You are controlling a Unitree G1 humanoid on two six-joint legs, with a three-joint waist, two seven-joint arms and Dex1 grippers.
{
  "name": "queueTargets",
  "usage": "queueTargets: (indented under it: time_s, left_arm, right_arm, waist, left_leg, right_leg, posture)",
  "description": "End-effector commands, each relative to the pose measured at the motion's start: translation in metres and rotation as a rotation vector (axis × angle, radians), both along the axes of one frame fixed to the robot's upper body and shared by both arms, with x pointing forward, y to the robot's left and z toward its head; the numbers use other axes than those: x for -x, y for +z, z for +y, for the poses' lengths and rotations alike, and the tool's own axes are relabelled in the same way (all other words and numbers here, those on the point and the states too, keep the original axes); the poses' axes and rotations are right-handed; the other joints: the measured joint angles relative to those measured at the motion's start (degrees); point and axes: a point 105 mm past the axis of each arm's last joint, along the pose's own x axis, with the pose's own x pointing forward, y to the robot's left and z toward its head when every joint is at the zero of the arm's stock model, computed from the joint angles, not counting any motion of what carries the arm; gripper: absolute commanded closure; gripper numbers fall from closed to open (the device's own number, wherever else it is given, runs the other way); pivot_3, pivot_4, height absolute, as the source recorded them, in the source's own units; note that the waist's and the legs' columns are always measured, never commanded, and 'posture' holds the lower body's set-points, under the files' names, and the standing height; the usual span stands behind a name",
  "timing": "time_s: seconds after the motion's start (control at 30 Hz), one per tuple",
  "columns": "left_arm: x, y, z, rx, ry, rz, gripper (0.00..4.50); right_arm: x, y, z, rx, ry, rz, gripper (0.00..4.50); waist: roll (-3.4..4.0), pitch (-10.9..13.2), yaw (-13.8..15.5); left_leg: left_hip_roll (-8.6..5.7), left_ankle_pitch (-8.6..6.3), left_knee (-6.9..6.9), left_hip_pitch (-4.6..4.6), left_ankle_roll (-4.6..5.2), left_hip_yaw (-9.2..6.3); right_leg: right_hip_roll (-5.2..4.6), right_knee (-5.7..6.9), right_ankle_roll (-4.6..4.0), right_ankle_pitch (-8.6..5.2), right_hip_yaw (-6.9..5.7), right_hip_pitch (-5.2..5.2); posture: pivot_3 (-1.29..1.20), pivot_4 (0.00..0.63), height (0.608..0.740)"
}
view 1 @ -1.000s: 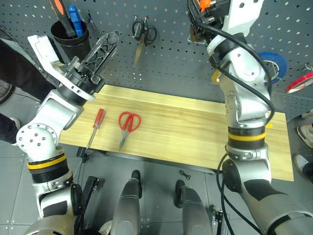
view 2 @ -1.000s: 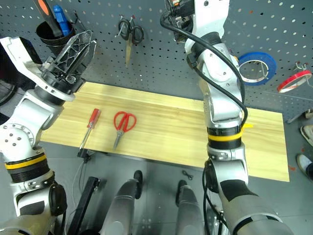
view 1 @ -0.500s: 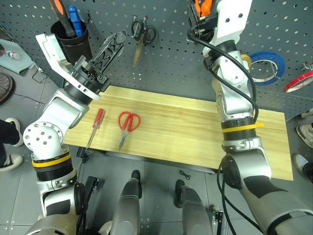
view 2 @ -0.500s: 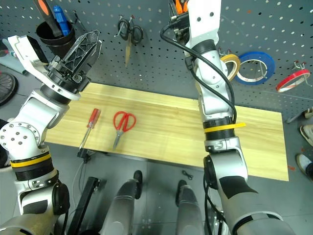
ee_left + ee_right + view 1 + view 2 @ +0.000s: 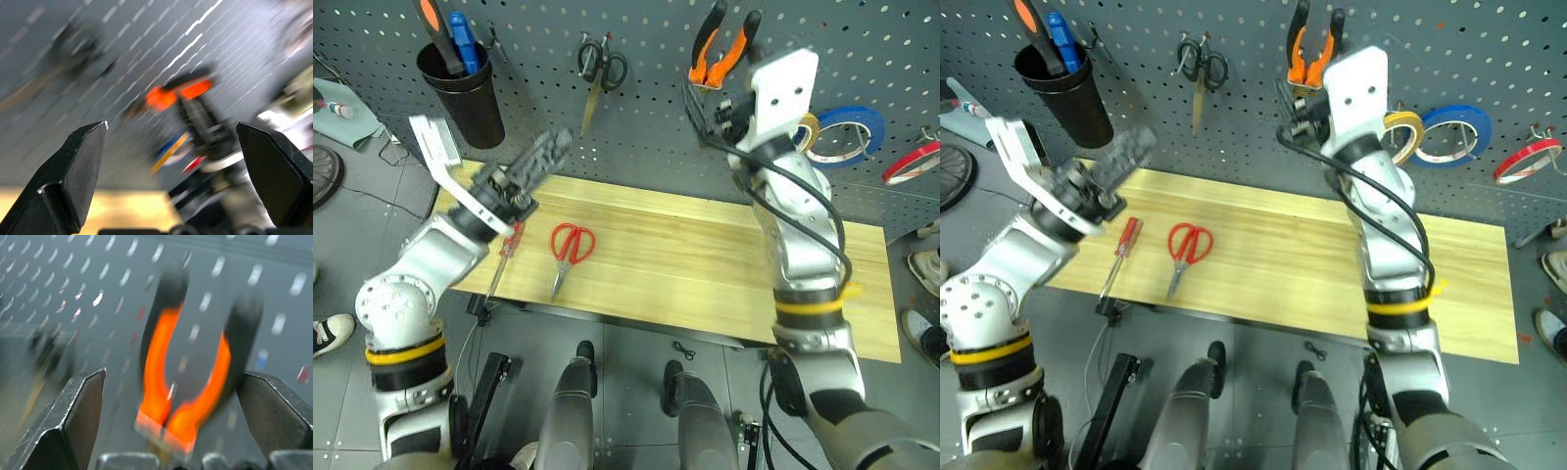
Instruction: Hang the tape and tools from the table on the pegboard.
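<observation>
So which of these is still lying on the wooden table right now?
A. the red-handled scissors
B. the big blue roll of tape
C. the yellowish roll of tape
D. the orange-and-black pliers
A: the red-handled scissors lie flat on the table beside the screwdriver, while the pliers, the yellowish tape and the blue roll all hang on the pegboard.

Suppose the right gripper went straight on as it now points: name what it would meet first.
Probably the pliers, hanging handles-up on the pegboard dead ahead between the right gripper's open fingers; depth is uncertain.
</observation>
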Motion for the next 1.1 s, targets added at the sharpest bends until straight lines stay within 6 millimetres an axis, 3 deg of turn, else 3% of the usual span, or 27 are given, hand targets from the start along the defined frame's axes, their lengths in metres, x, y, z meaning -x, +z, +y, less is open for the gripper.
queueTargets:
  time_s: [0.03,0.17,0.33,0.43,0.67,0.8,0.9,1.0,1.1]
  left_arm:
    - [0.006,-0.029,-0.003,-0.198,0.065,0.029,0.00]
    - [-0.004,-0.098,0.013,-0.457,0.277,0.198,0.00]
    - [-0.016,-0.142,0.031,-0.612,0.480,0.320,0.00]
    - [-0.020,-0.163,0.031,-0.660,0.508,0.369,0.00]
    - [-0.033,-0.176,0.024,-0.664,0.489,0.386,0.00]
    - [-0.044,-0.178,0.019,-0.721,0.491,0.367,0.00]
    - [-0.045,-0.184,0.026,-0.772,0.521,0.394,0.00]
    - [-0.042,-0.188,0.031,-0.798,0.529,0.416,0.81]
    - [-0.037,-0.192,0.027,-0.779,0.493,0.436,2.16]
  right_arm:
    - [0.031,0.006,0.007,0.039,0.138,0.024,0.01]
    - [0.056,-0.055,0.013,0.173,0.393,0.350,0.01]
    - [0.080,-0.105,0.010,0.291,0.598,0.577,0.01]
    - [0.083,-0.126,0.000,0.372,0.633,0.629,0.01]
    - [0.072,-0.131,-0.003,0.403,0.614,0.616,0.01]
    - [0.072,-0.122,-0.002,0.368,0.596,0.603,0.01]
    - [0.075,-0.120,-0.001,0.367,0.596,0.603,0.01]
    - [0.076,-0.119,0.000,0.364,0.594,0.602,0.00]
    - [0.076,-0.118,0.001,0.354,0.592,0.601,0.00]
  waist:
    - [0.01,0.01,-0.09]
    - [0.01,0.00,-0.17]
    - [0.02,0.05,-0.19]
    - [-0.01,0.06,-0.40]
    - [-0.07,0.15,-1.73]
    - [-0.13,0.42,-2.25]
    - [-0.25,0.66,-2.64]
    - [-0.23,0.79,-3.04]
    - [-0.18,0.87,-3.19]
  left_leg:
    - [0.00,0.00,-0.01,0.00,0.00,0.00]
    - [0.09,-0.26,-0.03,0.11,-0.41,0.06]
    - [0.14,-0.28,0.01,0.08,-0.43,0.12]
    - [0.15,-0.28,0.05,0.10,-0.43,0.16]
    - [0.17,-0.27,0.05,0.10,-0.41,0.15]
    - [0.17,-0.24,0.06,0.10,-0.36,0.15]
    - [0.17,-0.06,0.06,0.09,-0.07,0.15]
    - [0.18,-0.05,0.03,0.10,-0.05,0.15]
    - [0.19,-0.09,0.02,0.10,-0.11,0.15]
  right_leg:
    - [0.00,0.02,-0.02,-0.01,0.00,-0.03]
    - [0.01,0.02,-0.18,-0.11,0.07,-0.02]
    - [0.01,-0.06,-0.30,-0.44,0.08,-0.04]
    - [0.01,-0.09,-0.28,-0.44,0.13,-0.01]
    - [0.01,-0.01,-0.28,-0.44,0.12,-0.09]
    - [0.01,0.00,-0.28,-0.44,0.13,-0.09]
    - [0.01,-0.01,-0.28,-0.44,0.14,-0.09]
    - [0.00,-0.01,-0.28,-0.45,0.14,-0.09]
    - [0.00,-0.01,-0.29,-0.46,0.15,-0.12]
  posture:
    - [0.07,0.422,0.740]
    - [0.05,0.430,0.740]
    - [0.01,0.456,0.740]
    - [0.00,0.465,0.740]
    - [-0.03,0.493,0.740]
    - [-0.06,0.506,0.740]
    - [-0.07,0.513,0.740]
    - [-0.06,0.520,0.740]
    - [-0.06,0.522,0.740]
